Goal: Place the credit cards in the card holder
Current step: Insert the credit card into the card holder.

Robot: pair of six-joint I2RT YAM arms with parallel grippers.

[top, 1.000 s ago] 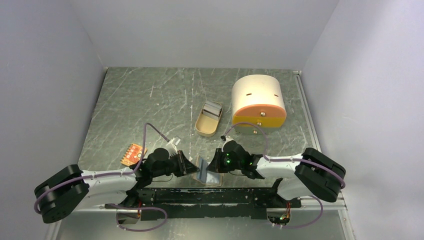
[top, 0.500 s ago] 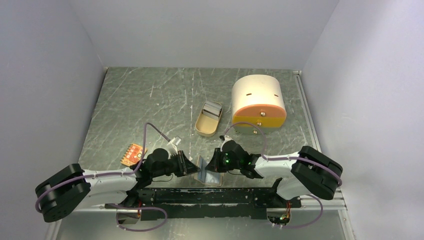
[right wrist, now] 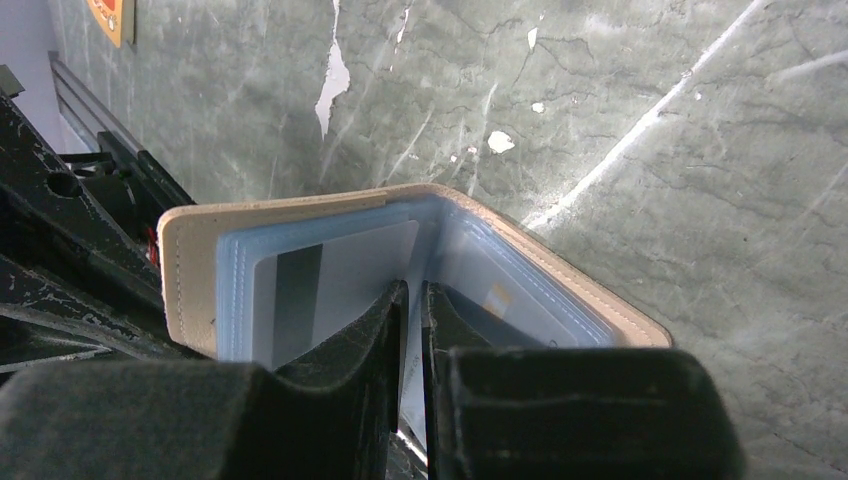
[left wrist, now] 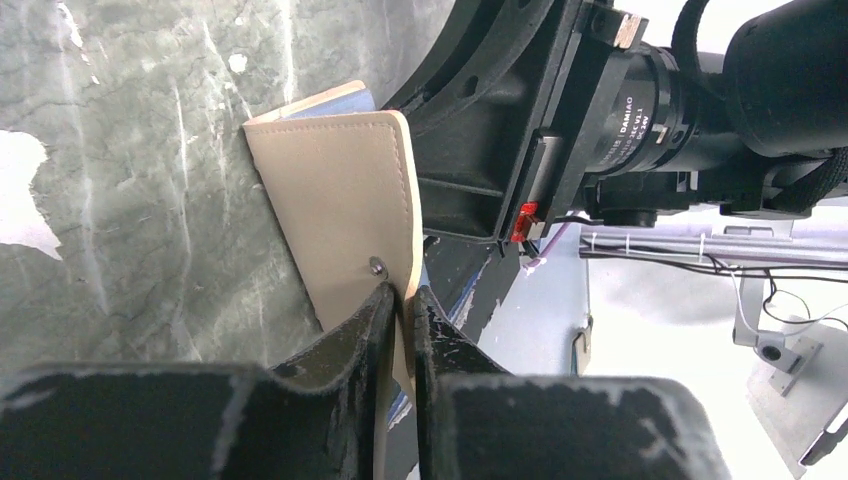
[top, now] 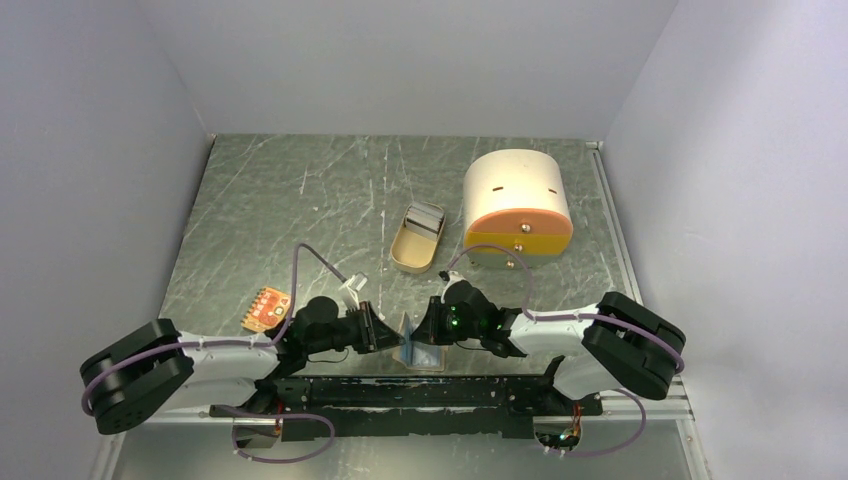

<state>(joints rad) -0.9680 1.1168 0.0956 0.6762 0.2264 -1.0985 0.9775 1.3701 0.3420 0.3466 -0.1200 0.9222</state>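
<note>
An oval tan tin [top: 410, 256] sits beside a cream orange-fronted box [top: 516, 190]; an orange dotted piece [top: 266, 308] lies well apart.

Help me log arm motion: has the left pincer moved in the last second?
Yes. In the top view the left pincer has shifted right, farther from the orange-red dotted piece, which stayed put, tipping the flap of the card holder more upright.

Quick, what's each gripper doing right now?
Left gripper: closed on the card holder, gripping its cover.
Right gripper: nearly closed inside the open card holder, with nothing between its fingers.
</note>
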